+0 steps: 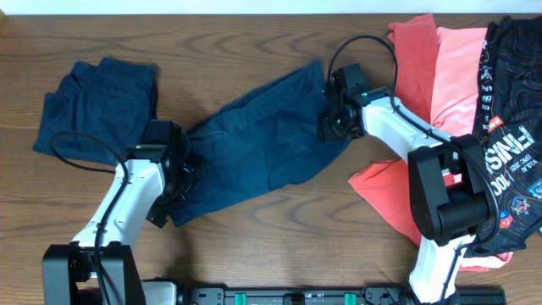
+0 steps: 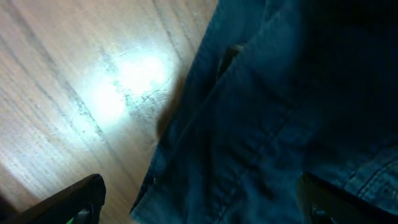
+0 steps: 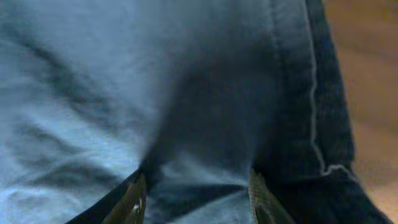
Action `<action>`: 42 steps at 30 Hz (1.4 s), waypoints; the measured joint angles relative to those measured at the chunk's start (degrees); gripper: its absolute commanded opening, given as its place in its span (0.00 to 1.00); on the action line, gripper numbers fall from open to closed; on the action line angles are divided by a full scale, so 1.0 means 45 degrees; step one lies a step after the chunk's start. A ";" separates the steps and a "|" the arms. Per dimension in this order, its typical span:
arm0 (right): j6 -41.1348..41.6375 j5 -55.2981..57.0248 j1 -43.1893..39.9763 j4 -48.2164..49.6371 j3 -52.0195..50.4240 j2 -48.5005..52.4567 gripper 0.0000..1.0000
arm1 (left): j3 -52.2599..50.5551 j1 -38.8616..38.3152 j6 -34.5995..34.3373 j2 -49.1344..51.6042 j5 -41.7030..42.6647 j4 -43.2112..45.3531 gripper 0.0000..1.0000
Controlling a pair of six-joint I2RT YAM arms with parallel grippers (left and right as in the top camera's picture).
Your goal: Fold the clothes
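The navy trousers (image 1: 262,140) lie spread in the middle of the table (image 1: 254,34). Their long axis goes diagonally: one end points to the table's near-left side and the other end points to its far-right side. The cloth is mostly flat, with some soft wrinkles.

The left gripper (image 1: 185,174) is at the near-left end of the trousers, low over the table. In the left wrist view its fingers (image 2: 81,199) stand wide apart. Between them I see the hem edge of the trousers and some bare wood with a bright spot of light, and nothing is held.

The right gripper (image 1: 329,123) is at the far-right end of the trousers. In the right wrist view its fingers (image 3: 134,200) are half open. A bunch of navy cloth sits between them and the creases run toward them, but it is not gripping the trousers there. A stitched seam runs along the cloth beside this gripper.

A folded navy piece (image 1: 97,102) rests on the far-left part of the table, apart from the trousers. On the right side of the table lie coral shirts (image 1: 440,68), and a black printed shirt (image 1: 512,127) lies partly over them at the table's right edge.
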 measured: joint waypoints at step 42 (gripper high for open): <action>-0.0335 -0.2016 0.0151 -0.0675 -0.0257 -0.3181 0.21 | 0.1001 0.0005 0.5693 0.1263 0.3512 -0.0942 0.06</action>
